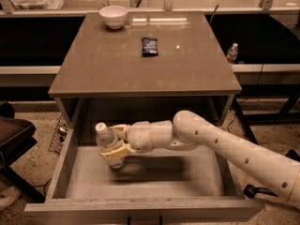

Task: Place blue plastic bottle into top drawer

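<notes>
In the camera view, the blue plastic bottle (106, 138) stands almost upright in the lower left of the frame, inside the open top drawer (63, 167) near its left wall. The end effector (115, 141) is opening around its middle, below the white cap. I judge the bottle light, thin-walled and smooth, so a hard squeeze may dent it or let it slip, and the mid body seems the right place to hold; the end effector hides much of the label, and I cannot tell whether the base touches the drawer floor.
</notes>
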Controlling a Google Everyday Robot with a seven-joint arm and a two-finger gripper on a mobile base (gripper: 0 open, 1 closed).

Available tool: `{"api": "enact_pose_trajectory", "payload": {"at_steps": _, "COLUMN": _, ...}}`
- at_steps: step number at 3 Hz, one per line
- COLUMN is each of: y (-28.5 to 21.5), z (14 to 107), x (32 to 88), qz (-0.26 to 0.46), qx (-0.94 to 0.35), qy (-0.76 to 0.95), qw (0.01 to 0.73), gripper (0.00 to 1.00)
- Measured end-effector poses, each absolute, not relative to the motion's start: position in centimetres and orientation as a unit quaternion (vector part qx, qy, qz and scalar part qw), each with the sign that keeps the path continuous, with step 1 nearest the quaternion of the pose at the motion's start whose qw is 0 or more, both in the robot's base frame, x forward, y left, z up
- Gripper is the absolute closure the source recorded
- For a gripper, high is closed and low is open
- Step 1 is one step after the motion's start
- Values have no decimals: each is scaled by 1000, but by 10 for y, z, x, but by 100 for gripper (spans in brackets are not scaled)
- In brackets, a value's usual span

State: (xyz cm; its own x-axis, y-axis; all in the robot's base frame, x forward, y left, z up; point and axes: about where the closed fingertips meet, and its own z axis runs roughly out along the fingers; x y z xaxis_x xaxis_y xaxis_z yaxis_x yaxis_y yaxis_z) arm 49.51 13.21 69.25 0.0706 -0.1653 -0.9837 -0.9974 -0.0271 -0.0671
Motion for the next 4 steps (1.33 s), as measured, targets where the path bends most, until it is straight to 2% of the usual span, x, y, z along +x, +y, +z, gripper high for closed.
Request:
{"api": "enact_pose_trajectory", "payload": {"at_steps": 1, "y": 132, "z": 693, "x": 495, "qz": 444, "qx": -562, "qy": 517, "qw": 468, "gripper": 60}}
{"api": "enact_pose_trajectory", "payload": {"at_steps": 2, "y": 132, "z": 693, "x": 495, "qz": 444, "qx": -562, "qy": 517, "qw": 468, "gripper": 28}}
{"api": "enact_pose_trajectory", "payload": {"at_steps": 3, "y": 132, "z": 693, "x": 495, "qz": 444, "qx": -562, "qy": 517, "qw": 468, "gripper": 5}}
{"api": "enact_pose_trajectory", "payload": {"at_steps": 4, "y": 133, "z": 693, "x": 494, "qz": 445, "qx": -563, "qy": 516, "qw": 468, "gripper": 0}}
